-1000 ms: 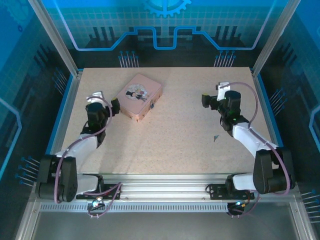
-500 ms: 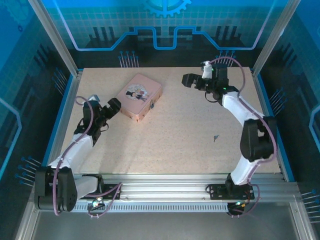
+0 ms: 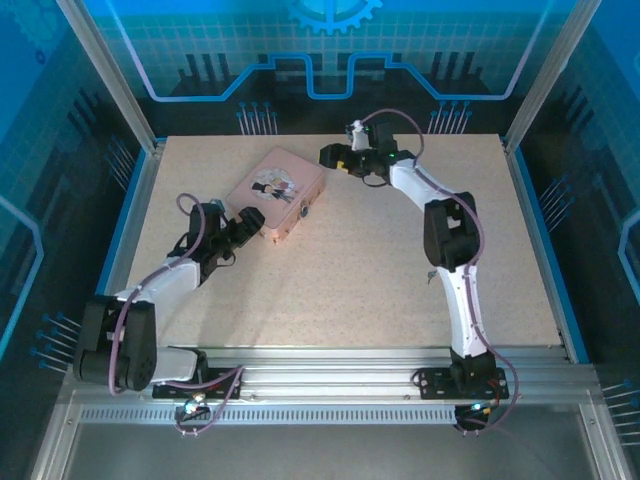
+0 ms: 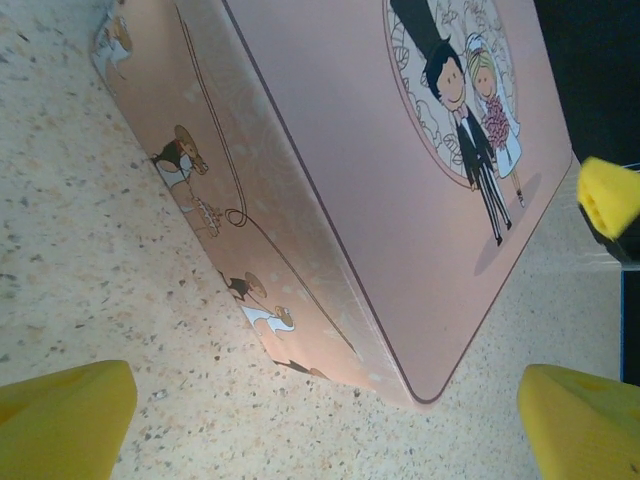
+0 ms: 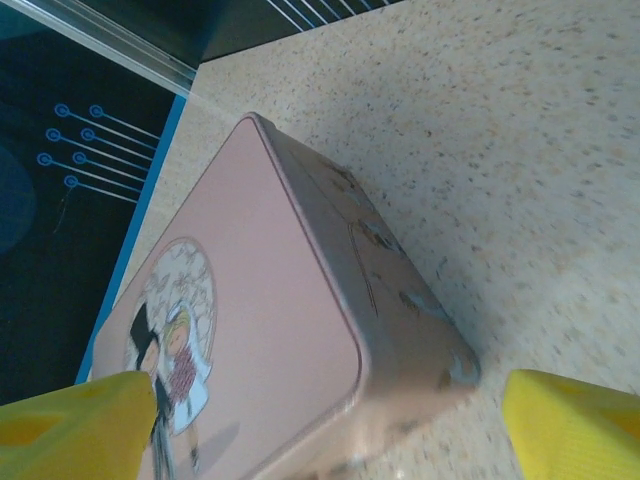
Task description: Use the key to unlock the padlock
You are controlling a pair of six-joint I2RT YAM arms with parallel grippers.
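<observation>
A pink tin (image 3: 272,188) with a cartoon wedding couple on its lid lies at the back left of the table. The small padlock (image 3: 305,210) hangs on its right front side. The key (image 3: 430,274) is a dark speck on the table, at the left edge of the right arm's white link. My left gripper (image 3: 248,220) is open at the tin's near left corner (image 4: 420,385), its yellow fingertips (image 4: 60,420) wide apart. My right gripper (image 3: 332,157) is open at the tin's far right corner (image 5: 440,370), which lies between its pads (image 5: 575,425).
The speckled table (image 3: 350,290) is ringed by blue walls and aluminium posts. The right arm (image 3: 448,240) stretches across the table's right half, just beside the key's spot. One yellow pad of the right gripper (image 4: 608,195) shows beyond the tin in the left wrist view.
The right arm swung from the table's right side left and back to the tin's far right corner. The left gripper moved in to the tin's near left corner.
</observation>
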